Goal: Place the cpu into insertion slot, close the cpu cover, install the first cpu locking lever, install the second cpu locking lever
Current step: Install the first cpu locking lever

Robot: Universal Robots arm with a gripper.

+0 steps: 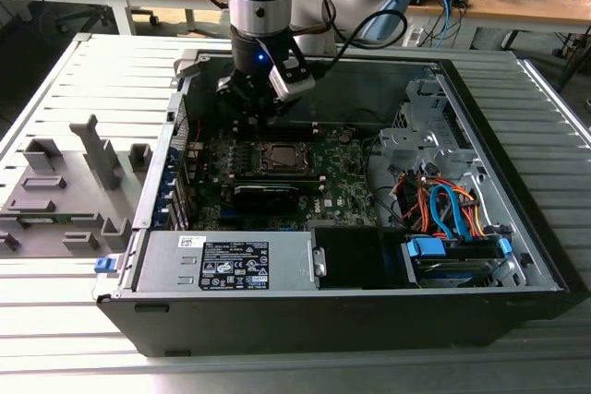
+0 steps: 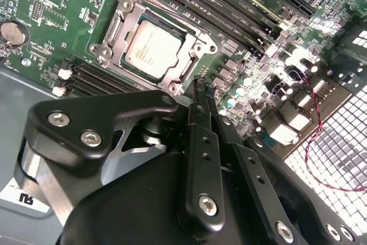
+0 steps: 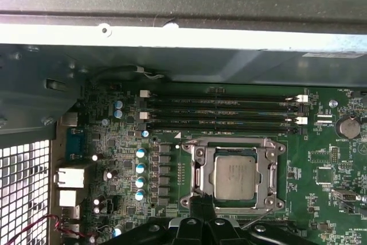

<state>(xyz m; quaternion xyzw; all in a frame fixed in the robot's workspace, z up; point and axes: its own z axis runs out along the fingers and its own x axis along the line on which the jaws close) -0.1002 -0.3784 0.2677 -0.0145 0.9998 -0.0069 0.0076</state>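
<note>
Because the cpu (image 2: pixel 152 47) already lies in the insertion slot (image 3: pixel 210 177) in the middle of the green board (image 2: pixel 39 57), with the cpu cover (image 2: pixel 117 27) down to hold it, the gripper (image 2: pixel 201 88) hangs at the cover's edge, jaws pressed together.

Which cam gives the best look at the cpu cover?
Second wrist view: the cpu cover is largest there, its whole frame visible around the cpu. First wrist view shows it square-on, one corner behind the end effector. Exterior view: a small silver square.
</note>
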